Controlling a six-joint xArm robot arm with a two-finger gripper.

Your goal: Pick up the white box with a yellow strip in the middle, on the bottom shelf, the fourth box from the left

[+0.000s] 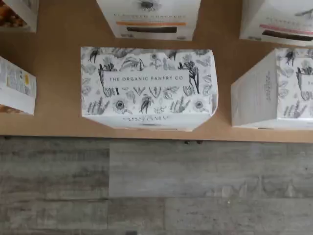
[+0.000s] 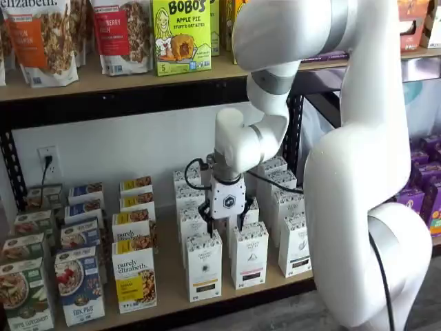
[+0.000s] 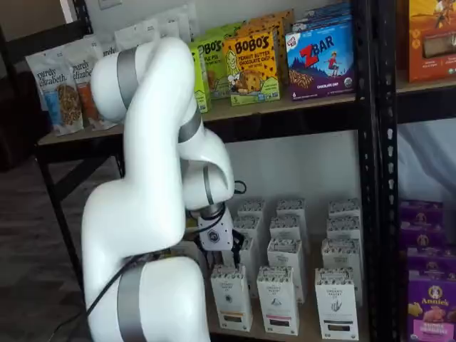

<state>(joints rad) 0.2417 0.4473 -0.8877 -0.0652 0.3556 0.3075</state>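
The gripper (image 2: pixel 226 216) is hanging just above the front row of white cartons on the bottom shelf (image 2: pixel 172 303), and its two black fingers (image 2: pixel 204 209) are standing apart with a plain gap between them, holding nothing. In a shelf view the white box (image 2: pixel 204 265) is standing upright at the near edge of the shelf, at the left end of the white cartons' front row, almost directly below the fingers; a like white carton (image 2: pixel 249 254) is standing just to its right, and a "purely elizabeth" box (image 2: pixel 135 276) just to its left. In the other shelf view the gripper (image 3: pixel 219 241) is showing beside the robot's big white arm (image 3: pixel 153 178), above the same white box (image 3: pixel 231 297), whose low strip looks yellowish-brown.

The wrist view is looking straight down on the box's patterned top (image 1: pixel 148 81), printed "THE ORGANIC PANTRY CO", sitting on the tan board (image 1: pixel 58 98) close to its front edge. Grey plank floor (image 1: pixel 156 191) is showing beyond that edge.
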